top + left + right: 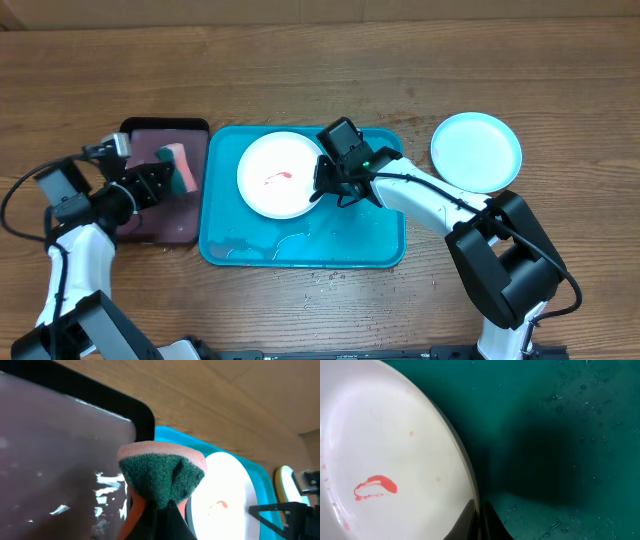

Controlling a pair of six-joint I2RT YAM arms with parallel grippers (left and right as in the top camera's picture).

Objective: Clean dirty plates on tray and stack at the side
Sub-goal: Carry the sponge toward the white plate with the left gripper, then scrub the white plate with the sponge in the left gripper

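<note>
Overhead: turquoise tray (300,247), long axis left-right, white plate (280,175) face-up inside.

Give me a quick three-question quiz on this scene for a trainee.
1. True or false: the white plate bears a red smear.
2. What does the left tool hold? A: sponge. B: a plate. C: nothing.
3. Fill in: the light blue plate lies ___ the turquoise tray, on the table.
Key: 1 true; 2 A; 3 beside.
</note>
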